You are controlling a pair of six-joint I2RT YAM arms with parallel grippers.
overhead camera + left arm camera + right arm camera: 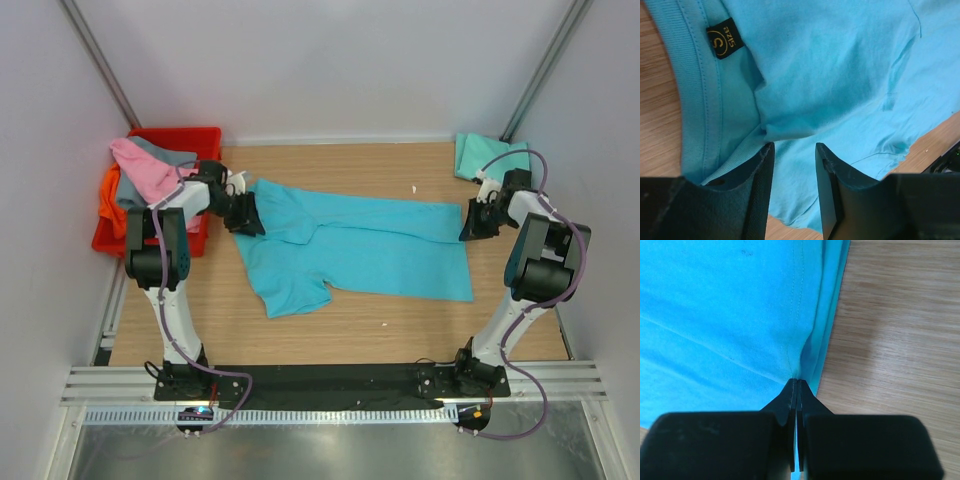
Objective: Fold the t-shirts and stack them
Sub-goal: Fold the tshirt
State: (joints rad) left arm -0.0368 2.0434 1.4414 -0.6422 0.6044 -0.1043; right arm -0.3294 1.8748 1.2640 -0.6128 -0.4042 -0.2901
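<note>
A bright turquoise t-shirt (pixel 370 250) lies spread lengthwise across the wooden table, one sleeve folded in toward the front left. My left gripper (pixel 243 213) is at its collar end. In the left wrist view its jaws (pixel 794 150) stand open just over the cloth (pixel 840 75), beside the ribbed collar and its black size label (pixel 725 42), with nothing pinched. My right gripper (pixel 470 225) is at the shirt's other end, where its tips (pixel 798 381) are shut on the doubled hem edge of the shirt (pixel 715 315). A paler mint-teal t-shirt (pixel 480 155) lies folded at the back right corner.
A red plastic crate (pixel 180 133) stands at the back left, just behind my left arm. It holds a pink shirt (pixel 140 165), a grey one (pixel 172 152) and an orange one (pixel 112 195) that hangs over its left side. White walls close in the table.
</note>
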